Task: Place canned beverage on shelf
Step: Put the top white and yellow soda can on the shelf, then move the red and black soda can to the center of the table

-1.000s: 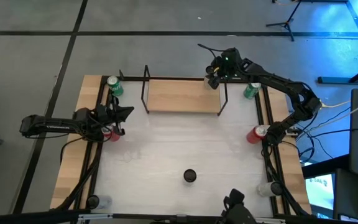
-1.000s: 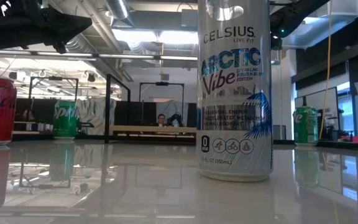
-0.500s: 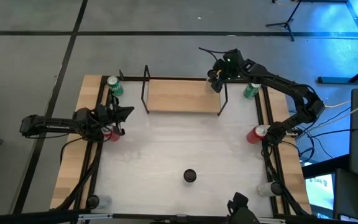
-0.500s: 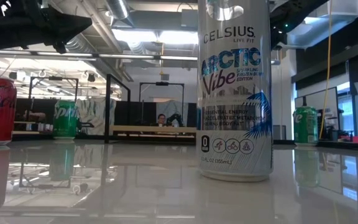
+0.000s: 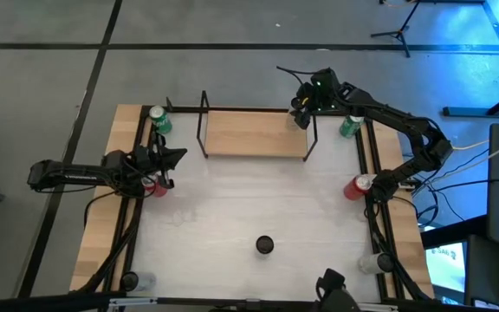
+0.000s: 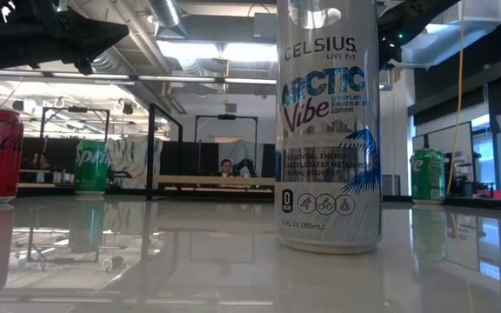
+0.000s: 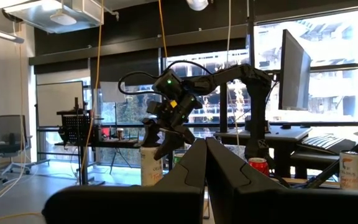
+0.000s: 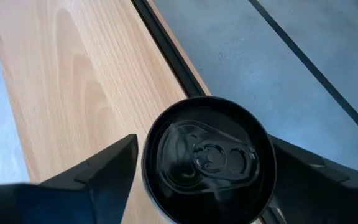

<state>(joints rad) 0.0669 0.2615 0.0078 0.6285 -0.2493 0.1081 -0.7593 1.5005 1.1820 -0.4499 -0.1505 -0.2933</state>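
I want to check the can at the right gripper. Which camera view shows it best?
The right wrist view: the can stands on the shelf between the right gripper's open fingers. The left wrist view shows it far off. In the high view the gripper hides it.

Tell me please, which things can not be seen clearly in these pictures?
- High view: the can on the shelf is hidden under the right gripper.
- Right wrist view: only the black-topped can lid shows; its label is hidden.
- Low view: the shelf's right end is blocked by the Celsius can.
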